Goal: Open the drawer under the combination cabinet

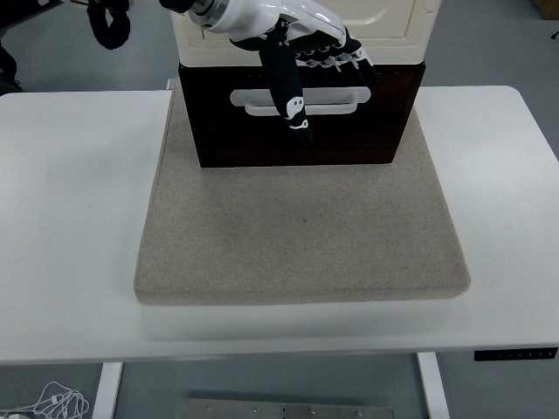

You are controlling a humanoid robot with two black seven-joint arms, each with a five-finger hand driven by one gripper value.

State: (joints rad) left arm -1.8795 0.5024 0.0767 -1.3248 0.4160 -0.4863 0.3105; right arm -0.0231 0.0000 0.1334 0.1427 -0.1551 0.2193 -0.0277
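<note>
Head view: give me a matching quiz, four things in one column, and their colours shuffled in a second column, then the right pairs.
Things:
1. drawer
2. handle
3. mat
4. cabinet

Colours:
A. cream
B. dark brown
C. beige-grey
D. white

Pairs: 1-B, 2-D, 3-C, 4-A

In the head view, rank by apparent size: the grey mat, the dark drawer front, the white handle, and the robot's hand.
1. Mat
2. Drawer front
3. Hand: it is nearer the camera and covers part of the handle
4. Handle
</note>
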